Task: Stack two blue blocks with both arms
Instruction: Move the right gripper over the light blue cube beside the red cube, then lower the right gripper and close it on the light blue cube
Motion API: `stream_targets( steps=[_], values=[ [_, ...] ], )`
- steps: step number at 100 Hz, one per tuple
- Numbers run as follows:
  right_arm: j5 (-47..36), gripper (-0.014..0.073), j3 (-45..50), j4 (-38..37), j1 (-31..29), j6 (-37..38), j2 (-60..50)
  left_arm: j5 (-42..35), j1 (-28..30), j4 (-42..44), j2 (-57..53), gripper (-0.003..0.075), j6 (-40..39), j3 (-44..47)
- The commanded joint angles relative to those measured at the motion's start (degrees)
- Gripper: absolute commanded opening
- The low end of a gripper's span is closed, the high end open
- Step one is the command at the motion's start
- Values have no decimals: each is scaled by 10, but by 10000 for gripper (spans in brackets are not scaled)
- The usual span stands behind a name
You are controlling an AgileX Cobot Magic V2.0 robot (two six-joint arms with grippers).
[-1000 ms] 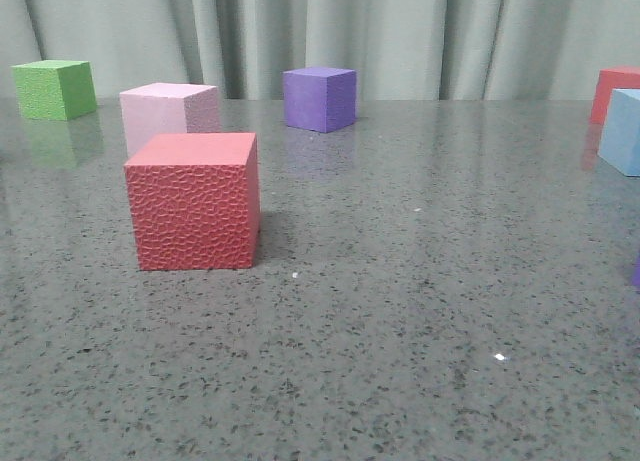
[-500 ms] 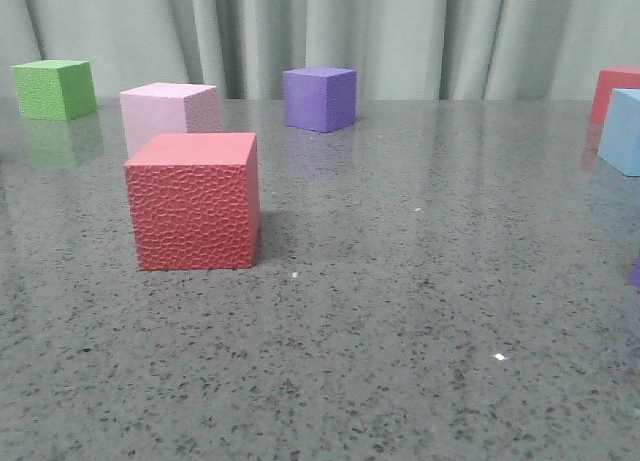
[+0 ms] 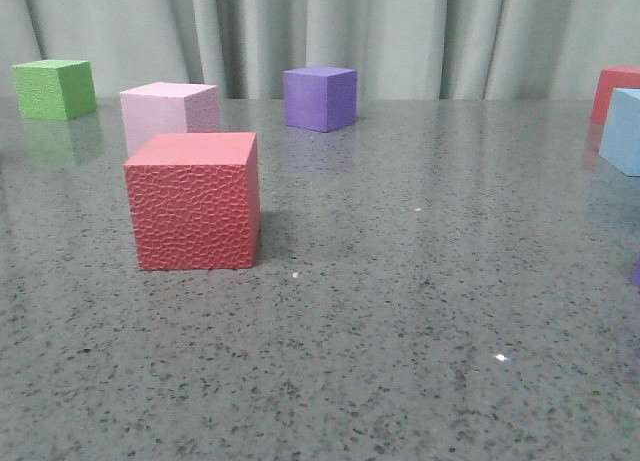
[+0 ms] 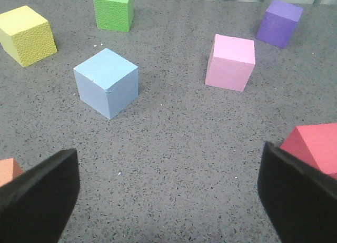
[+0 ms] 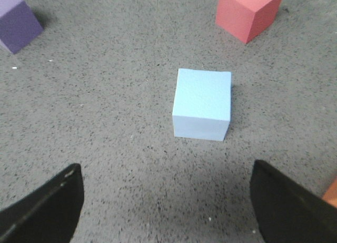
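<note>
Each wrist view shows one blue block (image 4: 107, 82) (image 5: 202, 104) between my spread, empty fingers (image 4: 39, 193) (image 5: 45, 206); the front view shows neither arm.

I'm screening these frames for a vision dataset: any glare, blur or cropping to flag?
Front view: glossy table mirrors the green cube, and a blue block is cropped at the right edge. Right wrist view: blue block sharp, claw tips slightly soft. Left wrist view: even light, soft shadows.
</note>
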Motion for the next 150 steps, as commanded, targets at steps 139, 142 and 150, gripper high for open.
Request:
stream_targets(
  steps=[139, 142, 150],
  values=[
    [-77, 634, -135, -8, -57, -19, 324, -38, 2, -9, 7, 655, -6, -20],
    [-78, 634, -135, -8, -57, -19, 327, -38, 2, -9, 7, 655, -6, -20],
    [-78, 632, -135, -8, -57, -19, 332, -38, 2, -9, 7, 655, -6, -20]
  ],
)
